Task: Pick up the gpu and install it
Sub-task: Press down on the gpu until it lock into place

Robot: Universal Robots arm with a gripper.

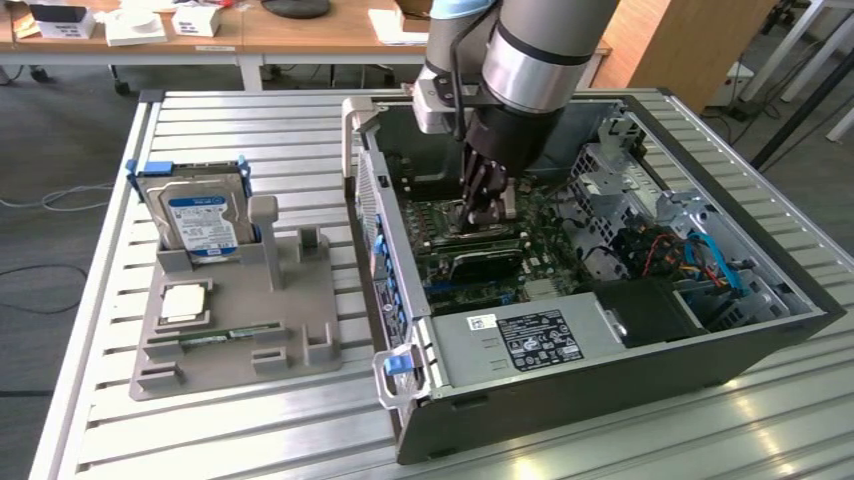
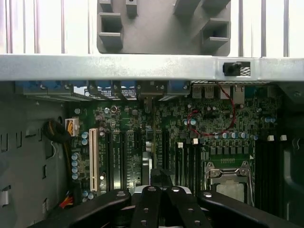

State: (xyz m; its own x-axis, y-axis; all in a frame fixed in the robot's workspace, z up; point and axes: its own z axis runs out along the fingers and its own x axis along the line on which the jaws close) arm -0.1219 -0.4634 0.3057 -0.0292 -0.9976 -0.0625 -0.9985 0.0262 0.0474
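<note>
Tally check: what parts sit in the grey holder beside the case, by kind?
hard drive: 1
processor: 1
memory stick: 1
Total: 3

1. The hard drive, standing in the grey holder on the exterior view's left, bears a blue and white label; its print cannot be read.
2. The power supply at the near end of the computer case carries a black label with white print and a small white sticker beside it; no words can be made out.
3. The motherboard, seen in the wrist view, has only tiny white markings, none readable.
</note>
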